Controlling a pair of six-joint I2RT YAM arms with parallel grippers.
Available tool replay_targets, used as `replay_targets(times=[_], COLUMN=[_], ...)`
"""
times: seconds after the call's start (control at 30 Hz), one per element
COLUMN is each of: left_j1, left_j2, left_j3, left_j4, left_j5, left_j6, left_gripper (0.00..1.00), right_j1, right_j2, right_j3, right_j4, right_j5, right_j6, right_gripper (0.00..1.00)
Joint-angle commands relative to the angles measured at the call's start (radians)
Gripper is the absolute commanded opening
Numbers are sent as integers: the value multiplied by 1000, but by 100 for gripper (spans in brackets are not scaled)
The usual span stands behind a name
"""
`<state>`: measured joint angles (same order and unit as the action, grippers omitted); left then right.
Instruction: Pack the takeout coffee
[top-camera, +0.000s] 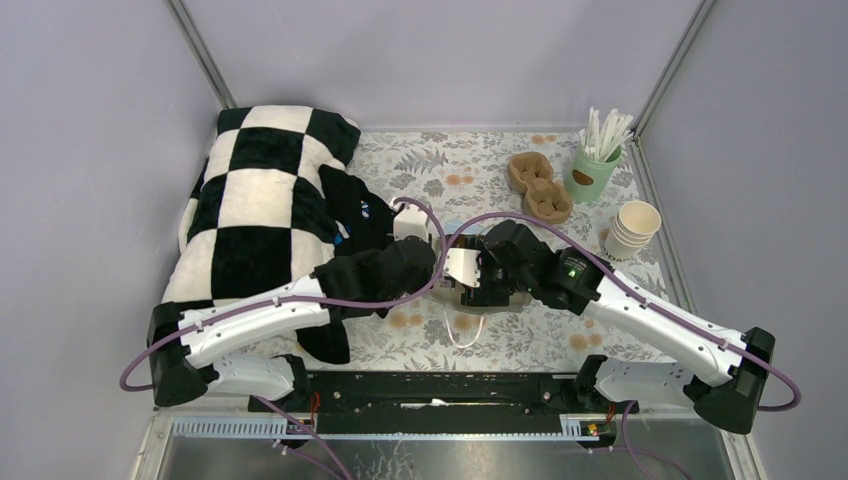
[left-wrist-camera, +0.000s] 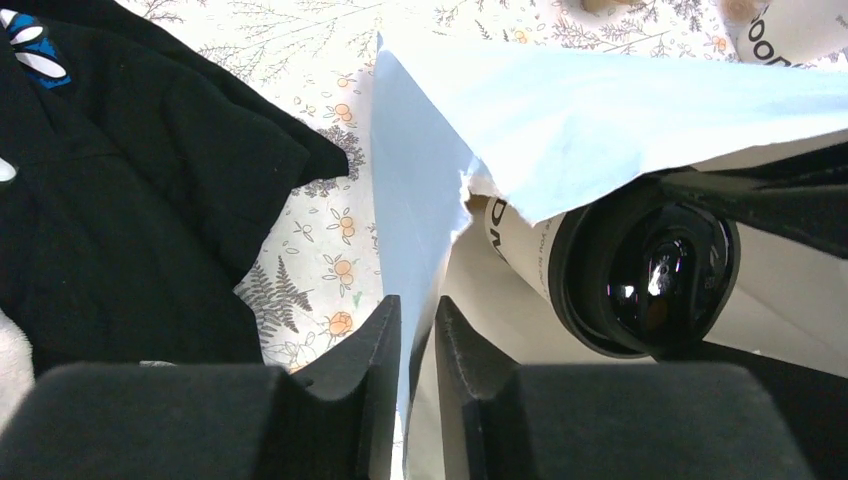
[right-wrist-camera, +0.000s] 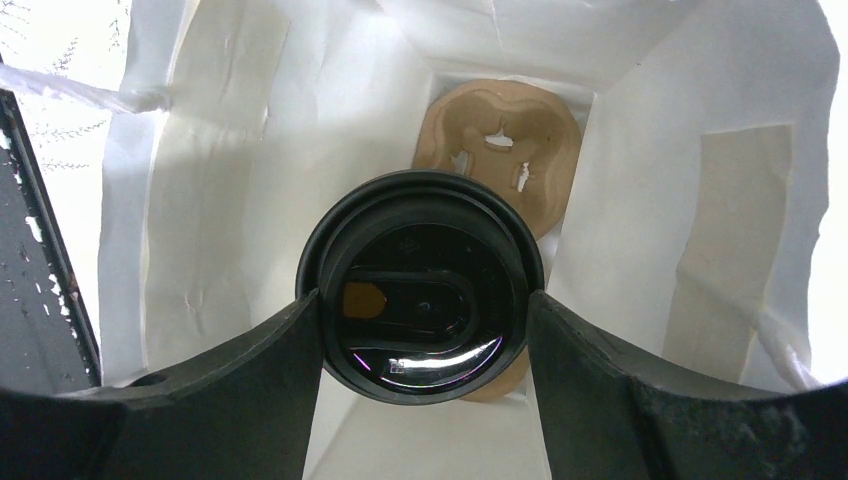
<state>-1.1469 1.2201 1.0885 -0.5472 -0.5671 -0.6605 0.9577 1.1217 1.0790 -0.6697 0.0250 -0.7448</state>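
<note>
Coffee (right-wrist-camera: 425, 285) is inside the white bag (right-wrist-camera: 230, 200), lid toward the right wrist camera. The right gripper (right-wrist-camera: 425, 310) pinches it, one finger pressed against each side of the black lid. Beyond the cup, at the far end of the bag, lies a brown pulp carrier (right-wrist-camera: 500, 140). The cup hides its own base, so I cannot tell whether it touches the carrier.

In the left wrist view, the left gripper (left-wrist-camera: 412, 320) has its fingers drawn nearly together on the bag's paper edge. The paper runs up through the narrow slot between them. In that view the cup's lid and a strip of its printed white side show past a torn flap of the bag's mouth. A black cloth (left-wrist-camera: 130, 180) lies to the left on the floral counter (left-wrist-camera: 330, 260).

From above, both arms meet at the middle of the counter, over the bag. A black-and-white checked cushion (top-camera: 255, 200) fills the left side. At the far right stand a second carrier (top-camera: 540, 188), a green cup of white sticks (top-camera: 596, 165) and a stack of cream cups (top-camera: 632, 228), all well apart from the bag.
</note>
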Motion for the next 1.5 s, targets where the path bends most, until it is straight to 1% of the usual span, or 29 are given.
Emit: replay_targets(times=[0.0,0.1,0.17,0.33,0.5,0.63,0.7,0.9,1.03,1.1,1.23,1.47], left_j1=[16,19,19,16,-12,-25,-26,-27,-27,-27,-27,-27], left_j2=[22,30,23,-42,-68,-64,-64,-75,-88,-91,-112,-128], left_j3=[56,63,48,-82,-117,-126,-124,-114,-129,-132,-151,-149], left_j4=[33,31,44,136,154,163,169,169,168,160,149,135], left_j5=[2,-11,-7,14,-15,-22,-20,-32,-39,-42,-41,-38], left_j6=[22,42,50,49,61,66,77,117,130,133,127,131], left_gripper=[19,6,0,0,0,0,0,0,0,0,0,0], right_j1=[10,10,10,10,10,10,9,10,6,-12,-46,-95], right_j2=[-18,-17,-12,20,42,60,62,33,-1,-9,-29,-21], right_j3=[23,35,52,93,107,95,74,-34,-112,-121,-122,-131], right_j4=[-25,-28,-40,-73,-69,-76,-43,67,148,180,207,190], right_j5=[7,36,63,140,229,256,272,180,171,182,176,139], right_j6=[8,-2,-16,-61,-128,-169,-182,-256,-309,-310,-311,-364], right_gripper=[39,39,40,40,40,40,40,40,41,41,41,41])
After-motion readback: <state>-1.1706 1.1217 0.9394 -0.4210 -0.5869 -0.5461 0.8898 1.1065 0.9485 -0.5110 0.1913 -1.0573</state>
